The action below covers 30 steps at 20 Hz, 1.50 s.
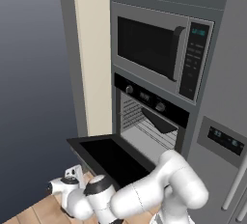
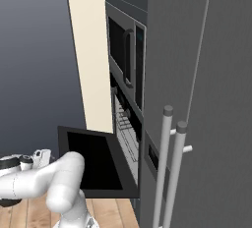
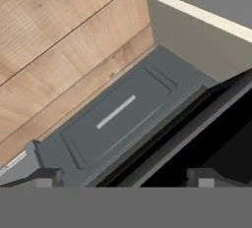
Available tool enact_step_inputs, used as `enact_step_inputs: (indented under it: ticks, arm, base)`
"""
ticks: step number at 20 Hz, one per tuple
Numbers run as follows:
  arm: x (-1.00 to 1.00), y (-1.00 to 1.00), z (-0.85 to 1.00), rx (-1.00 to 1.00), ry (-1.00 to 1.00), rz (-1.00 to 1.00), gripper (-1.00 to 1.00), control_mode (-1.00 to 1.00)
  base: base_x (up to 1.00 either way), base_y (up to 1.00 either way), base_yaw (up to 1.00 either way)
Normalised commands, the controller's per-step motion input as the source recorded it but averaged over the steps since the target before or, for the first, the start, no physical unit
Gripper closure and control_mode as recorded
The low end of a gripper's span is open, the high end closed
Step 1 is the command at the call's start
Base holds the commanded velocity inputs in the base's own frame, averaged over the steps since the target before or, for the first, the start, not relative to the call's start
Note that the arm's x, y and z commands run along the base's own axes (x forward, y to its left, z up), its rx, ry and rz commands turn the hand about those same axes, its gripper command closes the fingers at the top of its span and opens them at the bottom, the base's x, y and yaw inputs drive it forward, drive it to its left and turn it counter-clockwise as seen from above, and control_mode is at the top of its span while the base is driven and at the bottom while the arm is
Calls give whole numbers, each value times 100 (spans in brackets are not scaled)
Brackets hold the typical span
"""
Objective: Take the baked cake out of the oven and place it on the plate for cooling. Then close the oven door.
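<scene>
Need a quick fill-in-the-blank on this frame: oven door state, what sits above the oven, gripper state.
1. The oven door hangs ____, its glass panel lying flat.
2. Directly above the oven sits the silver-framed ____.
3. The gripper is ____, with nothing between its tips.
4. The floor below is made of ____ planks.

Missing words: open; microwave; open; wooden

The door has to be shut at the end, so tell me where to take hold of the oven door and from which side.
The oven door hangs open, lying flat like a shelf. No handle shows on it in these views, so take its free front edge, farthest from the oven. Come from below with the open gripper, then lift it up and in.
</scene>
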Motion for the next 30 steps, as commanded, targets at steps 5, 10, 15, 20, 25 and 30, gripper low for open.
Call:
enact_step_inputs:
  ticks: [5, 10, 15, 20, 25, 30]
  arm:
    - [0, 52, -100, -45, -1, -37, -100, -100]
    - [0, 40, -100, -53, -2, -37, -100, -100]
    - [0, 41, -100, -57, 0, -32, -100, -100]
    - [0, 46, -100, -60, -4, -29, -100, -100]
    - [0, 29, -63, -73, -27, -36, -100, -100]
    - [13, 6, -8, -77, -26, -38, -100, -100]
  base:
    - [0, 0, 0]
    - [0, 0, 0]
    - [0, 0, 0]
    - [0, 0, 0]
    - [0, 0, 0]
    - [0, 0, 0]
